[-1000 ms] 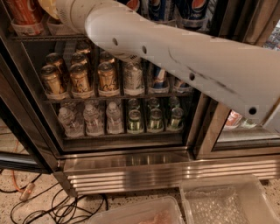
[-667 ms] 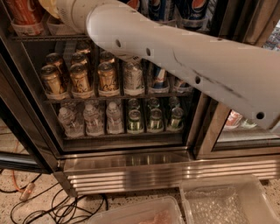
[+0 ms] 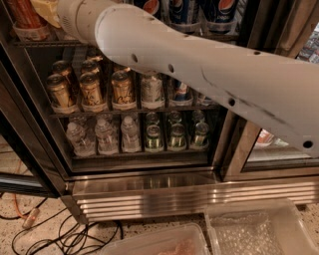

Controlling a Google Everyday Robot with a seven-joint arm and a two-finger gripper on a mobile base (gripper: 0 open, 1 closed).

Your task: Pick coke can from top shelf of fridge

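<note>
The fridge (image 3: 149, 195) stands open in front of me. Its top shelf (image 3: 35, 44) runs along the upper edge of the view. On it at the far left a red can (image 3: 22, 14) stands in a clear tray, its label cut off by the frame. Several blue Pepsi cans (image 3: 219, 10) stand at the right of the same shelf. My white arm (image 3: 199, 69) crosses the view from lower right to upper left, towards the left part of that shelf. The gripper is partly in view, past the arm's end at the top left.
Gold cans (image 3: 92, 89) and a silver can (image 3: 152, 89) fill the middle rack. Water bottles (image 3: 104, 134) and green cans (image 3: 174, 134) stand on the lowest rack. A dark door frame post (image 3: 239, 144) divides the fridge. Cables (image 3: 75, 234) and clear plastic bins (image 3: 249, 229) lie on the floor.
The arm has shifted slightly down and to the left. The cans and racks have not moved.
</note>
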